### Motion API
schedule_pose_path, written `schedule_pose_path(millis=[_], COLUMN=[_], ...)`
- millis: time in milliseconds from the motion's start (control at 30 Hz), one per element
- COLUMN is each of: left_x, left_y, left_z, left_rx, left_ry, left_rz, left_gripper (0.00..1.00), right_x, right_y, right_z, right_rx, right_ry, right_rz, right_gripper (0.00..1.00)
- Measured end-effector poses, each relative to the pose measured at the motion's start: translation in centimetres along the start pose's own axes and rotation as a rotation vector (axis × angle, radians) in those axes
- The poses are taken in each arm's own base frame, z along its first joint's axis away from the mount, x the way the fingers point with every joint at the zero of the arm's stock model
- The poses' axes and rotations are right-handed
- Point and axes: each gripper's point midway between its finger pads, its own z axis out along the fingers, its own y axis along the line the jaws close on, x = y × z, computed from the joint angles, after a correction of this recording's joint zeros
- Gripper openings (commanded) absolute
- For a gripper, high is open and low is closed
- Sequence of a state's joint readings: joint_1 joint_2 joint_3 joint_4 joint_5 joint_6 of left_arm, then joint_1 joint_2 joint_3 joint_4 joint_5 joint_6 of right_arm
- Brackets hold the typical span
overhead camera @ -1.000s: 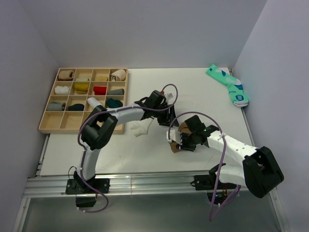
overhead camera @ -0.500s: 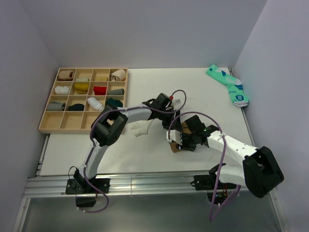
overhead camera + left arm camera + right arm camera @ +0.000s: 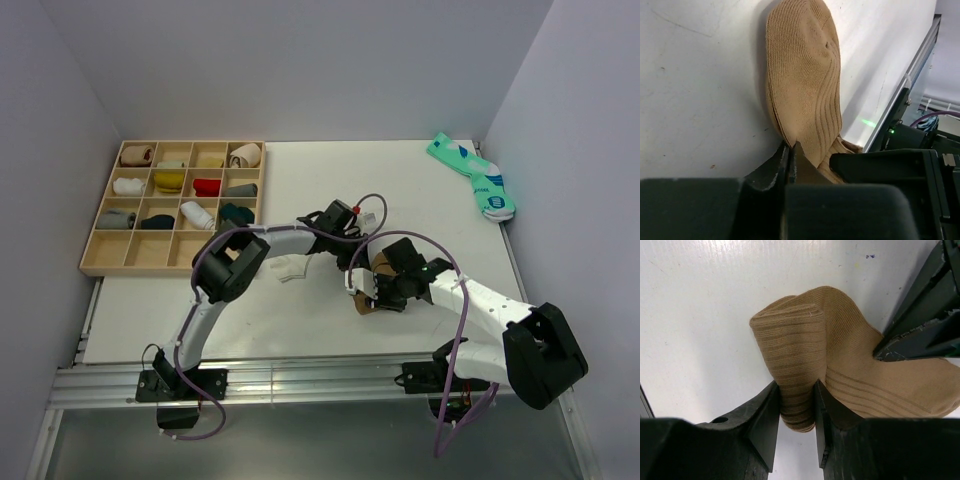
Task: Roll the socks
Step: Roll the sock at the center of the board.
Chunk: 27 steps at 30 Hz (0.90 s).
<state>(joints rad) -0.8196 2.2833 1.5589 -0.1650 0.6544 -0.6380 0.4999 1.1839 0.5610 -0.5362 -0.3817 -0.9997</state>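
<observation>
- right tool [image 3: 795, 405], nearest the arm bases: jaws partway closed, clamped on the rolled-up end of the tan sock [image 3: 790, 355]; the roll sits between the two fingers and touches both.
- tan sock is on the white table [image 3: 400, 180], front-centre, between the two arms' wrists; the unrolled part lies flat, running from the roll out past the left tool.
- left tool [image 3: 791, 148]: jaws almost together, pinching the tan sock's edge at the ribbed part, tips down at the table surface, just beside the roll held by the right tool.
- white sock [image 3: 288, 267]: crumpled on the table just left of the left tool, partly under the left arm, not gripped.
- wooden tray [image 3: 150, 252]: far left on the table, divided into compartments; most of the back ones hold rolled socks, front row mostly bare.
- teal socks [image 3: 475, 178]: far right corner of the table, lying flat and overlapping, well apart from both tools.
</observation>
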Motion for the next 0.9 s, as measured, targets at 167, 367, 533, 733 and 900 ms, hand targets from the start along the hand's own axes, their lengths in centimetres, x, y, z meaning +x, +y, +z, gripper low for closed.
schedule_pose_path(millis=[167,367,533,733,900], left_x=[0.3,1.7,1.6,1.2,1.1], left_y=[0.2,2.4,3.8,4.3,4.5], left_z=[-0.5,-3.7,-5.3,-5.9,-6.1], left_rx=[0.019,-0.025,-0.063,-0.101,-0.112], left_ry=[-0.039,-0.104,-0.159,-0.207,-0.219], left_rz=[-0.026,-0.130,-0.177,-0.190,-0.196], left_gripper=[0.00,0.00,0.00,0.00,0.01], right_x=[0.0,-0.4,-2.1,-3.2,-2.8], right_y=[0.0,-0.4,-1.6,-2.1,-0.8], right_z=[-0.1,-0.2,-0.6,-0.2,0.6], right_rx=[0.000,-0.019,-0.045,-0.177,-0.325], right_ry=[0.005,0.011,-0.006,0.025,0.058], right_rz=[0.001,0.007,0.008,0.028,0.036], right_gripper=[0.37,0.36,0.36,0.35,0.34])
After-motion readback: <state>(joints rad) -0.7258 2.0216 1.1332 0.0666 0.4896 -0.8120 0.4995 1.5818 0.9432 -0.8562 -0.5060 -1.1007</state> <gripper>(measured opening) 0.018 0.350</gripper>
